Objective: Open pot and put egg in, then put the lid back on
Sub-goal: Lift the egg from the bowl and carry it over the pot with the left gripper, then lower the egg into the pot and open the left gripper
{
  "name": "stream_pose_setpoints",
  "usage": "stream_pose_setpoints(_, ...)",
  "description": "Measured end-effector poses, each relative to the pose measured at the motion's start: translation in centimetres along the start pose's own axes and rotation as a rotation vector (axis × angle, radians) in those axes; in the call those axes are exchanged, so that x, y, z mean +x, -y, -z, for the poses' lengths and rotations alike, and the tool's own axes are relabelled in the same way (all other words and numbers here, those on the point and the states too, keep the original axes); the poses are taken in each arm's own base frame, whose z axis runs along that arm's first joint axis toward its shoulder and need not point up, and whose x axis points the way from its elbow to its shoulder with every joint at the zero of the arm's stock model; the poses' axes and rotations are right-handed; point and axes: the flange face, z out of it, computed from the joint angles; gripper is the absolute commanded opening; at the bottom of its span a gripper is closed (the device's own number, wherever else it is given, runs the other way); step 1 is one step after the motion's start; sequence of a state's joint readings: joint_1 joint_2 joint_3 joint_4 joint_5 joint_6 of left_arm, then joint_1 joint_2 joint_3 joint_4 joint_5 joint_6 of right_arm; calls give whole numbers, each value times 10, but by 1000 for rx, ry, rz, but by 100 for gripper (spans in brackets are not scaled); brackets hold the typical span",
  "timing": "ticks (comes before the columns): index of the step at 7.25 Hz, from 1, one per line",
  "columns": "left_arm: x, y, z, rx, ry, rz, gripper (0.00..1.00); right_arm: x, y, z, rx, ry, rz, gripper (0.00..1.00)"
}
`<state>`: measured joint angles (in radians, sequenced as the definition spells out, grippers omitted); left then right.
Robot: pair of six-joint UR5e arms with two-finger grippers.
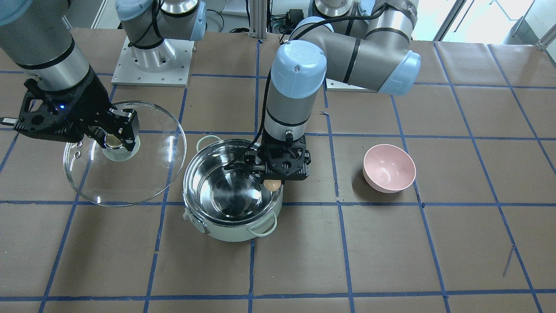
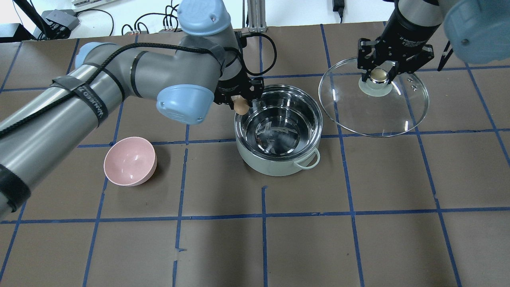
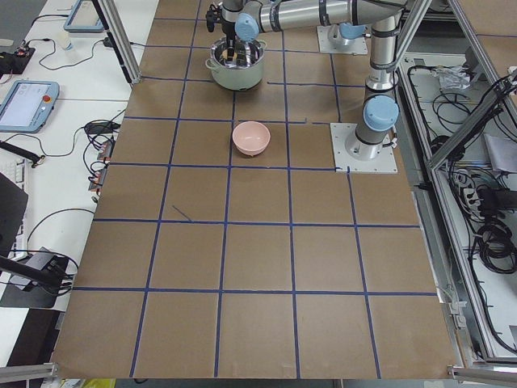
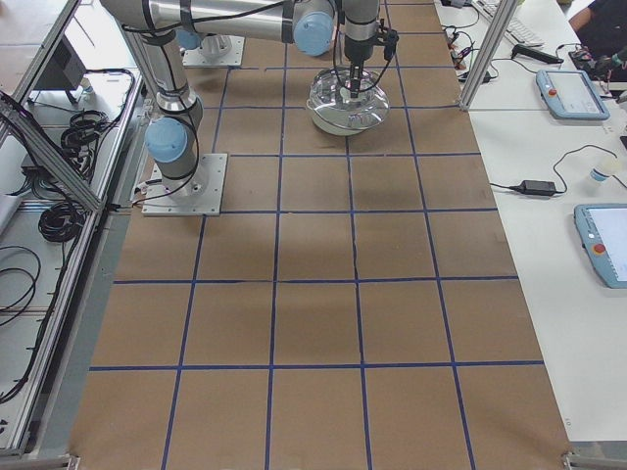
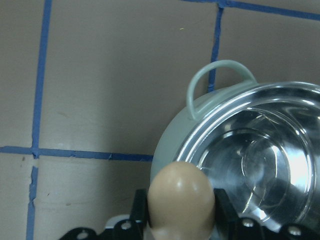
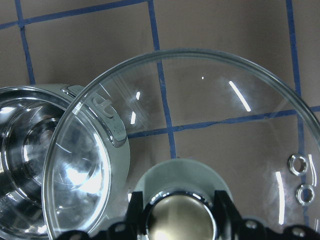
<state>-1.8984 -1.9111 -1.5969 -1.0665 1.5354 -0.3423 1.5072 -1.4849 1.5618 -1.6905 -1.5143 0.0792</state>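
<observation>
The mint-green pot (image 2: 279,163) stands open at the table's middle, its steel inside bare; it also shows in the front view (image 1: 230,228) and in the left wrist view (image 5: 220,80). My left gripper (image 2: 240,107) is shut on the tan egg (image 2: 240,106) and holds it over the pot's rim; the egg also shows in the front view (image 1: 273,184) and in the left wrist view (image 5: 181,192). My right gripper (image 2: 379,75) is shut on the knob of the glass lid (image 2: 374,115), held beside the pot. The lid also shows in the front view (image 1: 139,174) and in the right wrist view (image 6: 210,110).
A pink bowl (image 2: 130,160) sits on the table on my left side of the pot, also in the front view (image 1: 388,168). Blue tape lines cross the brown table. Both arms reach over the table's middle.
</observation>
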Motion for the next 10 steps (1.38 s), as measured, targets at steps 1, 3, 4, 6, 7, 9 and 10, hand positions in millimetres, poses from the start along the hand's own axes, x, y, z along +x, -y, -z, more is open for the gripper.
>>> stream_pose_setpoints(1,13,-5,-10,4,10,-33,19,1,-1,-3,-5,-1,6,22)
stream_pose_setpoints(3,27,-11,-26,19,23,-76,19,3,-1,-6,-11,-3,25,22)
stream_pose_setpoints(4,27,-13,-35,24,36,-95,19,5,0,-6,-12,-3,25,22)
stream_pose_setpoints(6,27,-20,-53,21,46,-118,19,6,-1,-9,-16,-3,25,22)
stream_pose_setpoints(7,30,-24,-58,21,49,-129,19,6,-1,-9,-17,-3,25,22)
stream_pose_setpoints(9,37,-29,-67,26,70,-149,19,7,-1,-10,-19,-3,24,22)
stream_pose_setpoints(10,39,-30,-73,29,75,-155,19,7,-1,-10,-20,-3,24,22)
